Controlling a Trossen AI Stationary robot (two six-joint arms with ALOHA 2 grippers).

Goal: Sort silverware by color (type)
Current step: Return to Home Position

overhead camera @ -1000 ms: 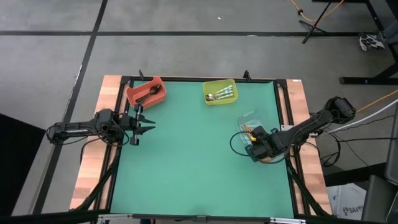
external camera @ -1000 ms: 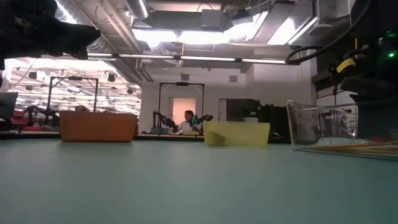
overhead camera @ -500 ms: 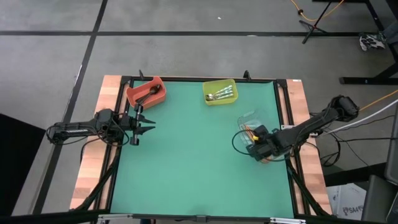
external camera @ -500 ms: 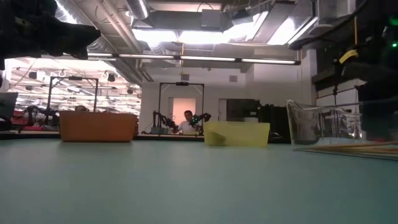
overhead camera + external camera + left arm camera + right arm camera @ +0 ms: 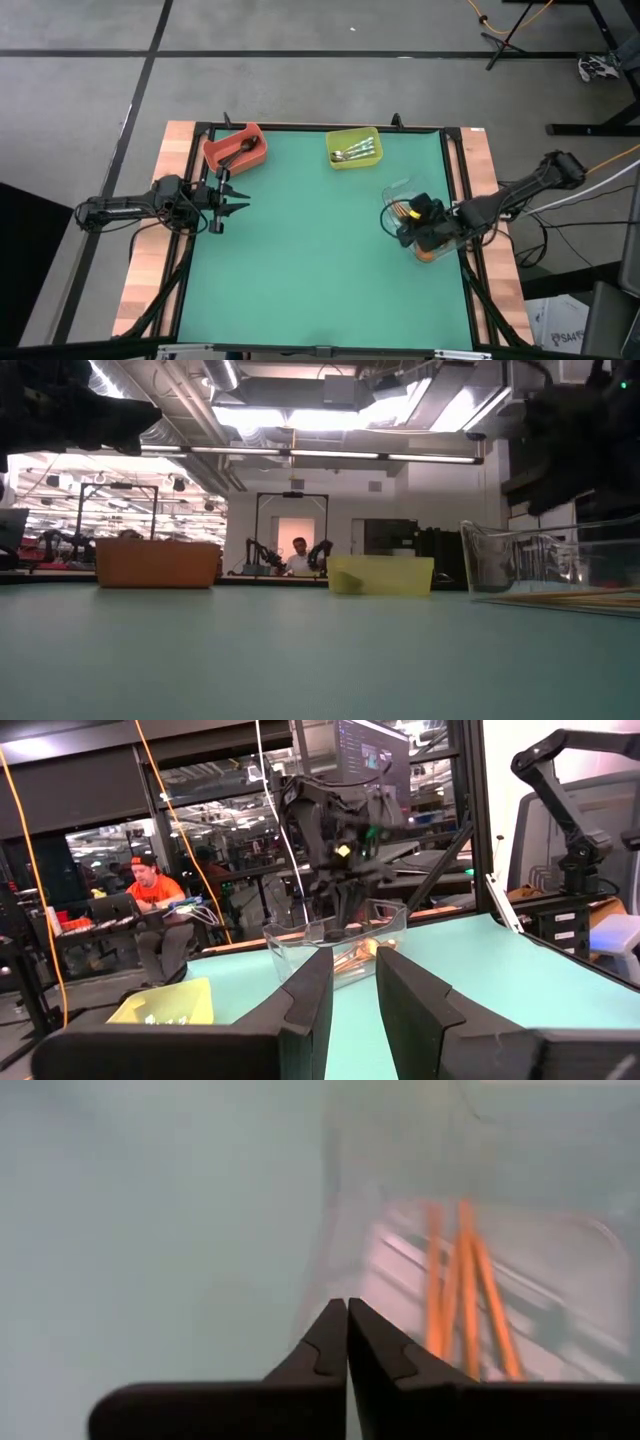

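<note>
Everything's binned on the smooth green table (image 5: pixel 300 260). The copper spoons (image 5: pixel 462 1280), thin orange-gold sticks lying fanned out, sit in the clear bin (image 5: pixel 520 565) by the table's right edge. The silver spoons (image 5: pixel 356 152) are in the yellow-green bin (image 5: pixel 380 575) at the far edge. The black spoons (image 5: pixel 240 150) are in the red bin (image 5: pixel 157 564) at the far-left corner, though I can't count them from above.

My right end effector (image 5: pixel 347 1315) hangs over the clear bin with its fingers pressed flat together and nothing between them. That arm reaches in low from the right side, elbow out past the table's edge. The left arm reaches in across the left edge, just beside the red bin. The left end effector (image 5: pixel 355 960) points across the table, its fingers parted a modest gap and empty.

The low view only gives me the copper spoons and the bins' walls: opaque orange-red, opaque yellow, glassy clear. The overhead is the one that shows what's inside all three. The left wrist view also catches a person (image 5: pixel 152 895) in an orange shirt sitting beyond the table.
</note>
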